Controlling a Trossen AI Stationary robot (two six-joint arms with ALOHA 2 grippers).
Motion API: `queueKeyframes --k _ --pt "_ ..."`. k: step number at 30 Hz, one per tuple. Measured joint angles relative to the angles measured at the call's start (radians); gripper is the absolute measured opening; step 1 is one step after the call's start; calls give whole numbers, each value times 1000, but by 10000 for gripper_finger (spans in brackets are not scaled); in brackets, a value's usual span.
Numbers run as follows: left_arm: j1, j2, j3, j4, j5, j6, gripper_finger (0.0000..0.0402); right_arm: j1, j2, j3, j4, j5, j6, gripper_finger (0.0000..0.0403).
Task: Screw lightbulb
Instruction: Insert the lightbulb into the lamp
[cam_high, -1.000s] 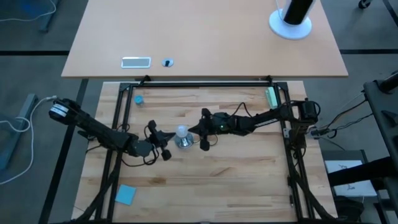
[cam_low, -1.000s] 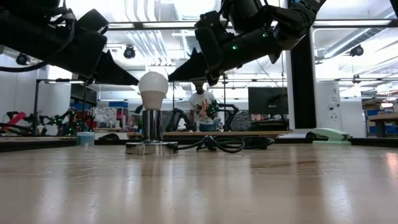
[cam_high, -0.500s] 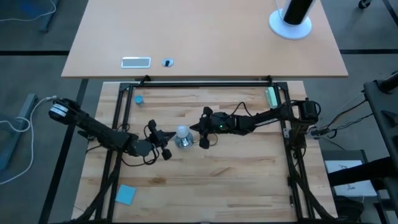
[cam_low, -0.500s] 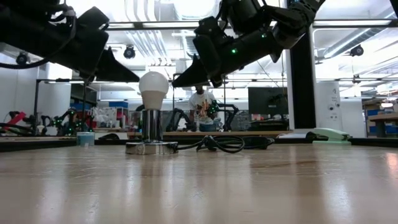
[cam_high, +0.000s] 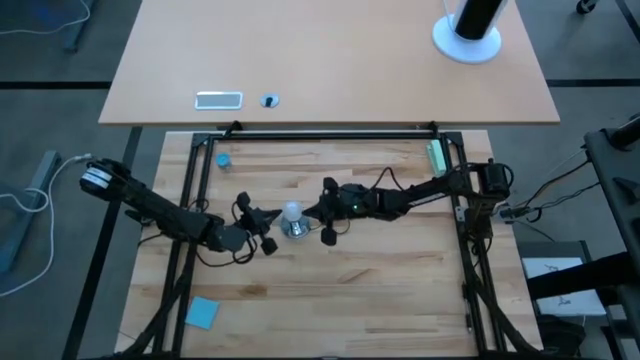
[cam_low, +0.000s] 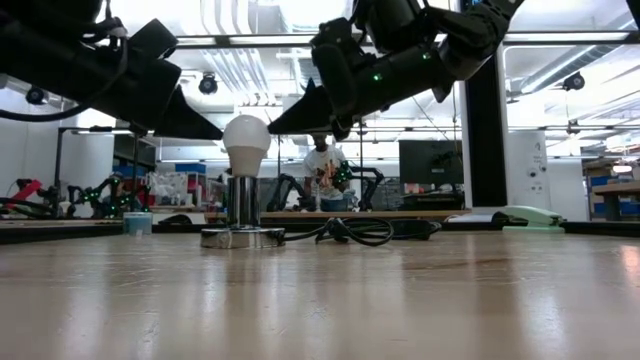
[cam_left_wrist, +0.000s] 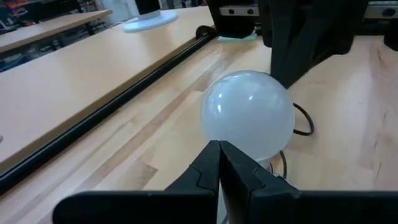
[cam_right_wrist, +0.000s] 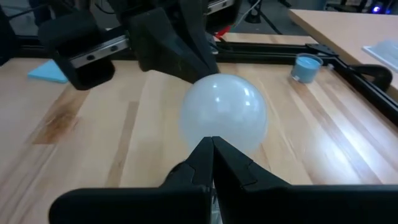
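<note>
Left claw (cam_high: 262, 226) is sitting clenched just left of centre frame in the high view, tips beside the lightbulb (cam_high: 291, 212), not gripping it. Lightbulb is standing upright in the socket (cam_low: 243, 236) at table (cam_high: 400, 270) centre. Right claw (cam_high: 318, 212) is also clenched, empty, just right of it. Likely light, smooth, fragile: grip the globe's widest part gently.

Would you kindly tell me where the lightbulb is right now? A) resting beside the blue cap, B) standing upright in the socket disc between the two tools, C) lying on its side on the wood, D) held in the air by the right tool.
B: the lightbulb stands upright on the socket disc, with the left tool and right tool on either side, neither gripping it.
</note>
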Motion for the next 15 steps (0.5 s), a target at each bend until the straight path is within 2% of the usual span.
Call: queueKeyframes --k 5,11,15 --pt "-1 -2 0 -12 0 0 0 4 0 0 -8 7 -4 0" --pt "-17 -8 0 -17 3 2 0 4 -3 0 -63 102 -9 0" --pt "-31 -10 0 -13 52 42 0 4 -3 0 -59 109 -22 0"
